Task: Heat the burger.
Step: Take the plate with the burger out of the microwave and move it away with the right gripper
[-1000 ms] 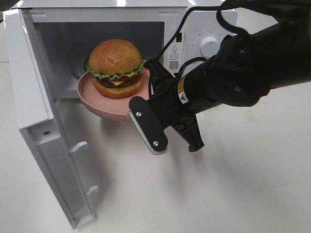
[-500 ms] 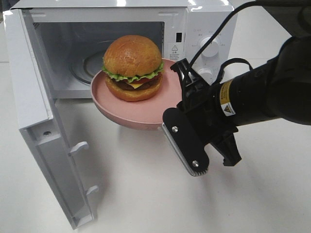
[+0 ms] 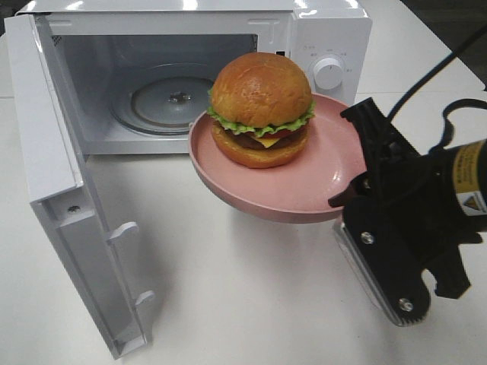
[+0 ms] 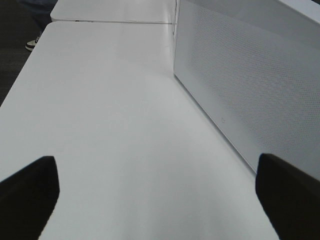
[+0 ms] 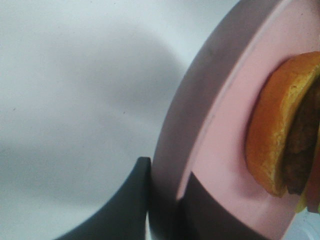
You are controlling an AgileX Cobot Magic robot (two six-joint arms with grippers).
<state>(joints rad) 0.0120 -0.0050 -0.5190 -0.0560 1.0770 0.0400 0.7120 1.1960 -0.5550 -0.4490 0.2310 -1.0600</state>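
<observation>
Above a white tabletop (image 3: 251, 289), the right pincer (image 5: 165, 200) is pinching the pink plate (image 3: 304, 186) rim, nearly closed, carrying the burger (image 3: 261, 110); the left pincer (image 4: 155, 192) is gaping wide, holding nothing.

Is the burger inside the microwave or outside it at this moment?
Outside. The burger sits on the pink plate, held in the air before the open microwave, whose glass turntable is bare.

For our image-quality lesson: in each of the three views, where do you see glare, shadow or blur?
Exterior high: sharp; ceiling-light glare on the microwave top, sheen on the burger bun, soft shadow beneath the pink plate. Left wrist: even lighting, left gripper fingertips dark, soft-edged. Right wrist: plate rim and right gripper close and blurred, broad soft shadow on the table.
</observation>
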